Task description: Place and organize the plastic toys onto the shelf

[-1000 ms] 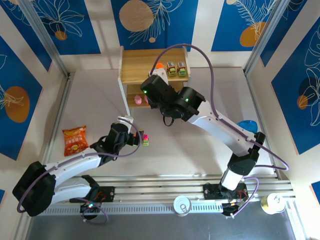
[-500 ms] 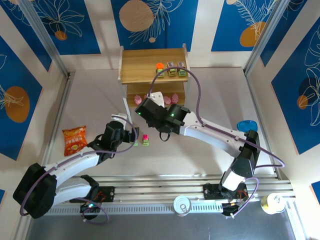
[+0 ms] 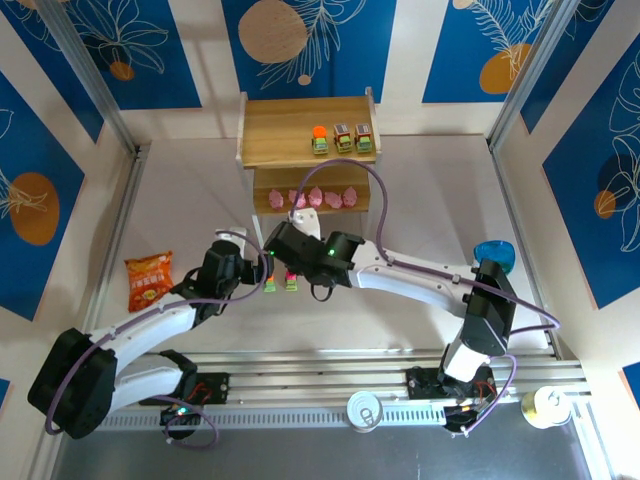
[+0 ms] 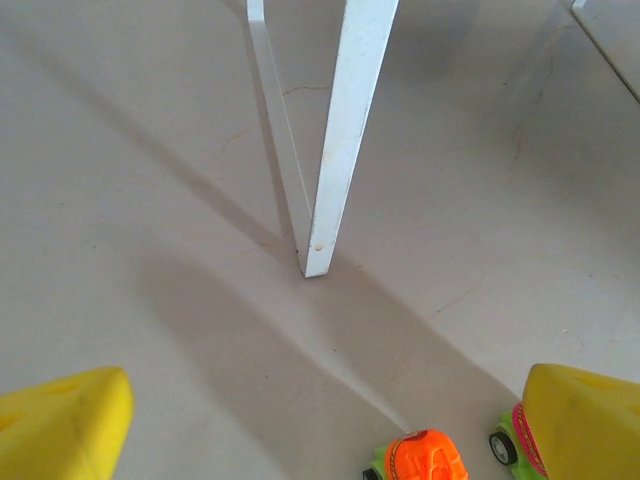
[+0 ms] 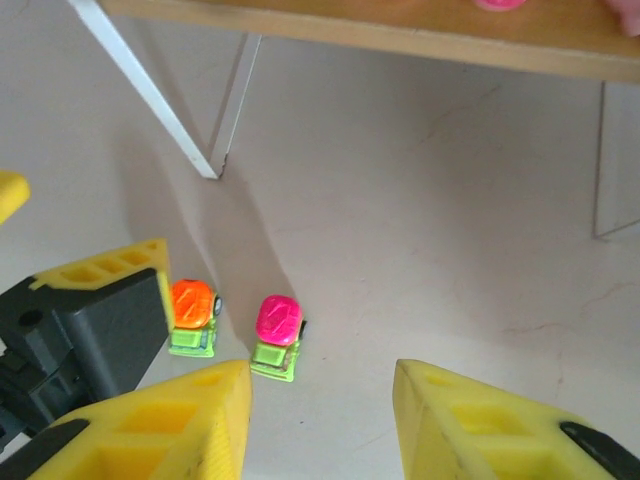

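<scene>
The shelf (image 3: 275, 130) stands at the back centre. Three green toy cars (image 3: 341, 138) sit in a row on its top board, and several pink figures (image 3: 314, 198) line the lower board. Two more cars stand side by side on the table, one orange-topped (image 5: 193, 315) (image 4: 425, 458), one magenta-topped (image 5: 277, 335) (image 3: 291, 282). My left gripper (image 3: 262, 274) (image 4: 320, 425) is open, low at the table, with the orange-topped car just inside its right finger. My right gripper (image 3: 287, 262) (image 5: 320, 405) hovers open above the magenta-topped car, holding nothing.
The shelf's white front leg (image 4: 345, 130) stands just ahead of my left gripper. An orange-red snack bag (image 3: 150, 280) lies at the left. A blue bowl (image 3: 493, 250) sits at the right, and a can (image 3: 365, 408) rests on the near rail.
My right arm has drawn back from the shelf top down to the cars on the table, with the orange-topped car left on the top board. My left gripper has stayed near the two cars.
</scene>
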You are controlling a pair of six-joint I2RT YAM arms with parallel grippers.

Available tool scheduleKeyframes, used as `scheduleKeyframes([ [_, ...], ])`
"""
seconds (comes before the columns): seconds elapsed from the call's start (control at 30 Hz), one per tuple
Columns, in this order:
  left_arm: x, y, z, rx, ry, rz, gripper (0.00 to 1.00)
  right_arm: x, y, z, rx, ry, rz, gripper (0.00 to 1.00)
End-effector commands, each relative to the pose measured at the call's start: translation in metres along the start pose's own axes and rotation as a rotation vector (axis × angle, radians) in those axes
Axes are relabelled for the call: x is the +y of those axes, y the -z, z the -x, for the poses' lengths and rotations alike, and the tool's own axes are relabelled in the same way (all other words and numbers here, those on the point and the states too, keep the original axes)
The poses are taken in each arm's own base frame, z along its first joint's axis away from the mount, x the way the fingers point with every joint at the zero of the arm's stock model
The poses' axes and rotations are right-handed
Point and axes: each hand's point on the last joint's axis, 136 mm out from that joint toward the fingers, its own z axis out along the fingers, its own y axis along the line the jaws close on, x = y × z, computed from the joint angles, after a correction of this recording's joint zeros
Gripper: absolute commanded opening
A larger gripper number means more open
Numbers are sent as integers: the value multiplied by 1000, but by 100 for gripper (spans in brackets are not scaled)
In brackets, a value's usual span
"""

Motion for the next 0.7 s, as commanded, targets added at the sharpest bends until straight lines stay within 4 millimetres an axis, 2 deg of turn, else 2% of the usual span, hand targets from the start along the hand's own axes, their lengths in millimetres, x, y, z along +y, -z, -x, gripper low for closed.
scheduleKeyframes([
  [0.0, 1, 0, -1, -2, 42, -24, 100, 11, -9, -9, -1, -42, 17, 42],
  [0.37, 4, -3, -4, 9, 72, -35, 100, 23, -42, -47, 62, -56, 22, 42],
  [0.67, 6, -3, -5, 13, 86, -34, 100, 27, -65, -68, 101, -44, -7, 42],
])
